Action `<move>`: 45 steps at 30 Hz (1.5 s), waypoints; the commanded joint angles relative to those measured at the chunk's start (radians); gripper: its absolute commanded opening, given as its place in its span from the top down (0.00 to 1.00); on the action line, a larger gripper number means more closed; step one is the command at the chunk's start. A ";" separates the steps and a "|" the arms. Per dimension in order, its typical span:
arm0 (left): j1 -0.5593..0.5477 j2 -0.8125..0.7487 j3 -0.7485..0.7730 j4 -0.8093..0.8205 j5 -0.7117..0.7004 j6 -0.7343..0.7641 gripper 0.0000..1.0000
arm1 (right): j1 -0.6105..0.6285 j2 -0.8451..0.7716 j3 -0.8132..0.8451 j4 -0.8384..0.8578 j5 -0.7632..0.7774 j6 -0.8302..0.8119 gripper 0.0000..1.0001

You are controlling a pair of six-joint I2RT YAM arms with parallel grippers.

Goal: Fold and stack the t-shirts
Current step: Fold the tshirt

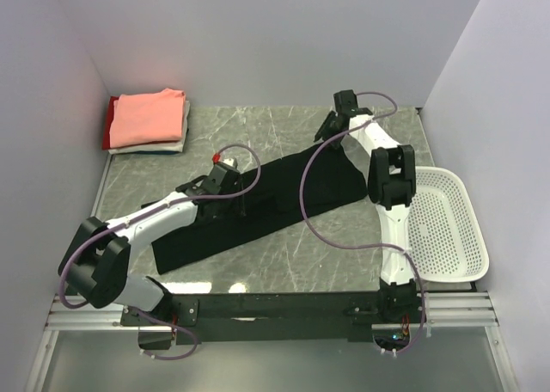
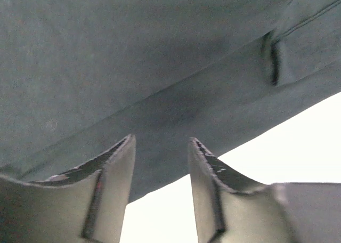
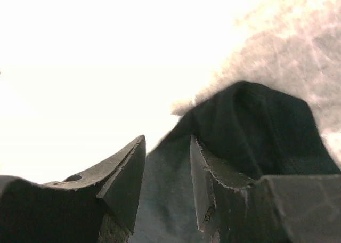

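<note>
A large black t-shirt (image 1: 225,231) lies spread in a long diagonal band across the marble table. My left gripper (image 1: 225,165) is over its near part near the middle. In the left wrist view the left gripper (image 2: 160,139) stands open, and the hem of the black t-shirt (image 2: 160,51) runs just past its tips. My right gripper (image 1: 329,134) hovers over the shirt's far right corner. The right wrist view shows the right gripper (image 3: 168,139) open, with a raised fold of the black t-shirt (image 3: 250,126) in the gap. Folded t-shirts are stacked at the back left, salmon-pink (image 1: 150,117) on top.
A white mesh basket (image 1: 447,229) stands at the right edge of the table, beside the right arm. The folded stack lies in the back left corner against the wall. White walls close the table in on the left, back and right.
</note>
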 commanded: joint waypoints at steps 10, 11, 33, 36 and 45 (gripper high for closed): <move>-0.078 0.153 -0.054 -0.053 -0.003 0.016 0.66 | -0.010 -0.273 -0.064 -0.082 0.080 -0.129 0.49; -0.081 0.173 -0.060 -0.045 -0.005 0.013 0.67 | -0.012 -0.320 -0.087 -0.065 0.080 -0.132 0.48; -0.357 0.343 0.167 0.056 0.173 -0.121 0.73 | -0.010 -0.735 -0.900 0.191 0.118 -0.040 0.40; -0.357 0.294 0.147 0.058 0.164 -0.125 0.69 | -0.012 -0.695 -0.889 0.191 0.131 -0.041 0.40; -0.331 0.172 0.169 0.009 0.127 -0.105 0.54 | -0.012 -0.488 -0.734 0.145 0.129 -0.051 0.41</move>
